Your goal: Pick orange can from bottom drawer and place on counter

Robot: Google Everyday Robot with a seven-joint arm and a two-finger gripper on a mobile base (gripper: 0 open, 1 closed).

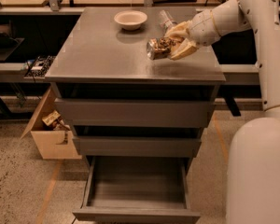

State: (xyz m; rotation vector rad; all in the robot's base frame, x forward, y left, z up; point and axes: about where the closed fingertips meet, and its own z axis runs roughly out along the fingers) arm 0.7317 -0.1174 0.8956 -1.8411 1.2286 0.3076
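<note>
The orange can [159,48] lies sideways between the cream fingers of my gripper [170,45], its silver end pointing left. It hangs just above the right half of the grey counter [102,50], and it does not touch the top. The arm reaches in from the upper right. Below, the bottom drawer [136,185] stands pulled out, and its dark inside shows nothing in it.
A white bowl [130,18] sits at the back of the counter, and a clear plastic bottle [166,19] stands behind the gripper. An open cardboard box [51,129] rests on the floor left of the cabinet. My white base [259,171] fills the lower right.
</note>
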